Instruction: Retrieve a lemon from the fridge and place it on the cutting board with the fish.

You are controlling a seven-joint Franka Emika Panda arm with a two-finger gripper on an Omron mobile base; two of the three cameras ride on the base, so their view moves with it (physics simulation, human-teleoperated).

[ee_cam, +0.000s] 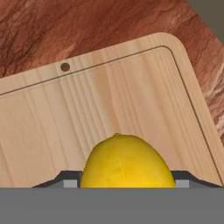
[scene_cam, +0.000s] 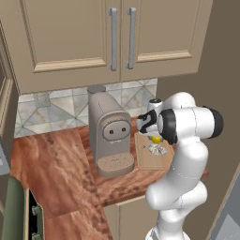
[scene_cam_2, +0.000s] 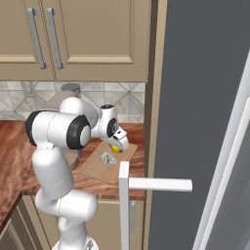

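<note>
Gripper (ee_cam: 126,184) clamped on the lemon (ee_cam: 127,162), which I'm holding just above the cutting board (ee_cam: 109,109). Lemon looks firm, light, roly; grip across its middle is right. Fish (scene_cam: 156,149) sits on the board under the gripper.

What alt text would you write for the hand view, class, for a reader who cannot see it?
A yellow lemon sits between the gripper fingers, above a light wooden cutting board lying on a reddish-brown countertop.

Yellow lemon (ee_cam: 127,162), tan cutting board (ee_cam: 109,100), seemingly silvery fish (scene_cam: 156,149)
</note>
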